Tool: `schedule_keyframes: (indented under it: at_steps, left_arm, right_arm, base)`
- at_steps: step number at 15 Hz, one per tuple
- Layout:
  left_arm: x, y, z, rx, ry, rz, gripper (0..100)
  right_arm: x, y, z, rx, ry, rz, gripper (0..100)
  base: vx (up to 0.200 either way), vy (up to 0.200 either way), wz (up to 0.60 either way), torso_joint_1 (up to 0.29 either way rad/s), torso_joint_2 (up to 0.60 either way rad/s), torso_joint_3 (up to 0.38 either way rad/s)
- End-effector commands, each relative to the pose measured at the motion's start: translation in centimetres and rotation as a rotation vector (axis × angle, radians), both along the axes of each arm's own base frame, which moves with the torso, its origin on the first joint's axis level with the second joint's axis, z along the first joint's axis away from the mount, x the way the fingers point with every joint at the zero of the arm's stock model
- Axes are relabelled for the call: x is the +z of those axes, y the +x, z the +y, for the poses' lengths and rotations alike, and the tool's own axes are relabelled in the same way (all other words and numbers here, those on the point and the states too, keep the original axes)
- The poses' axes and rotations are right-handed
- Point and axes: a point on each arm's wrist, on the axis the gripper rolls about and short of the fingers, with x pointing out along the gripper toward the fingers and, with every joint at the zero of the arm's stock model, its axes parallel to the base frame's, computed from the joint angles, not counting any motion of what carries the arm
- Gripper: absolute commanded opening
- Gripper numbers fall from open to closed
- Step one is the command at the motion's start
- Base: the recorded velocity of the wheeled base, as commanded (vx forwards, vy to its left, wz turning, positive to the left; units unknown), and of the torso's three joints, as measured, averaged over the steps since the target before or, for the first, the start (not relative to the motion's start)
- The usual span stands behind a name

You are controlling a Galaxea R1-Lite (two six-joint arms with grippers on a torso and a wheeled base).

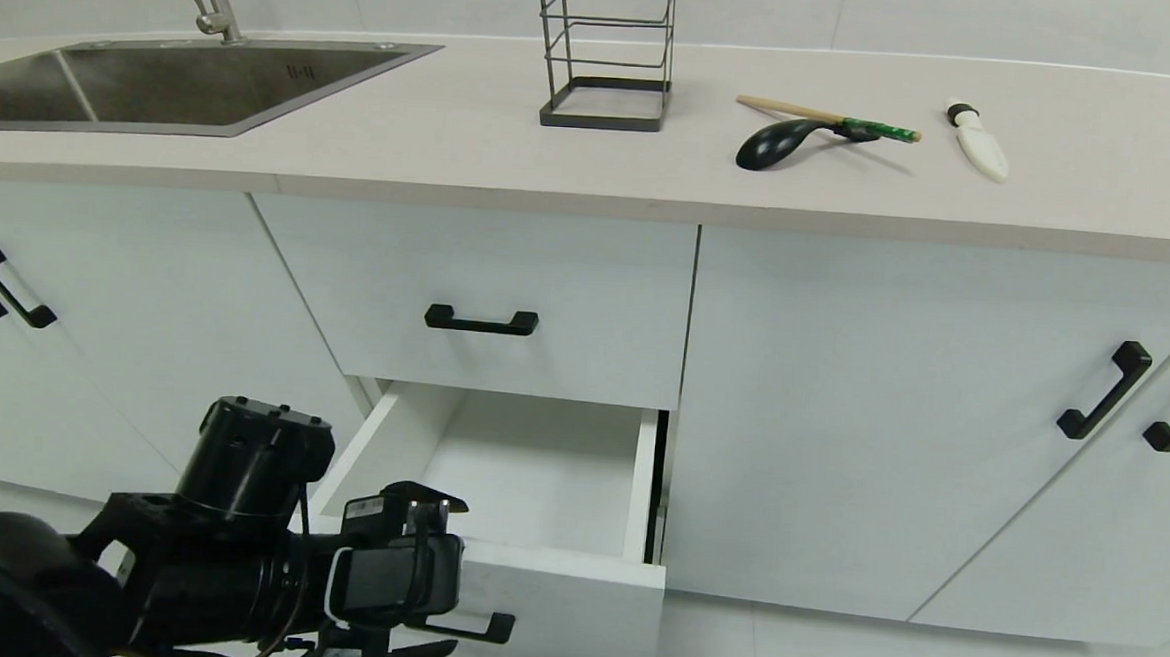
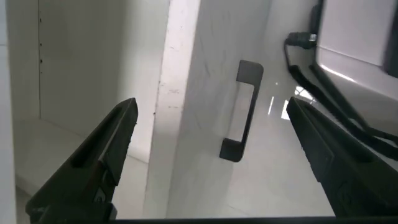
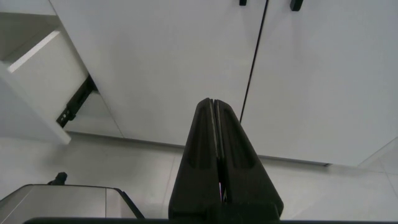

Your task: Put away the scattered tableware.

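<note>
Hovering lower left, my left tool (image 2: 210, 111) gapes wide at the drawer handle (image 1: 474, 625); spoon (image 1: 780, 143) lies sideways, far upper right.

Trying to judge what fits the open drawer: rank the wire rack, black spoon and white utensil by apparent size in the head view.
1. wire rack, clearly largest.
2. black spoon.
3. white utensil, somewhat shorter than the spoon.
All sit about equally far away, so the order holds.

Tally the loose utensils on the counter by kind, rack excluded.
Black spoon: 1
Green-tipped wooden stick: 1 (a pair cannot be ruled out)
White utensil with black collar: 1
Total: 3
</note>
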Motion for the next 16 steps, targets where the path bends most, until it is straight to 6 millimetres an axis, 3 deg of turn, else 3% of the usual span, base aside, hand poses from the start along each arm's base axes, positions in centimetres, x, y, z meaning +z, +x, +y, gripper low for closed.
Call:
schedule_keyframes:
  at_steps: [1, 16]
  left_arm:
    - [0.96, -0.97, 0.34, -0.002, -0.018, -0.041, 100]
    - [0.82, -0.08, -0.06, 0.045, -0.069, -0.033, 100]
  right_arm:
    - [0.00, 0.01, 0.00, 0.000, -0.001, 0.002, 0]
    - [0.01, 0.01, 0.00, 0.000, -0.001, 0.000, 0]
  base:
    - [0.000, 0.000, 0.00, 0.000, 0.00, 0.000]
    - [0.000, 0.000, 0.00, 0.000, 0.00, 0.000]
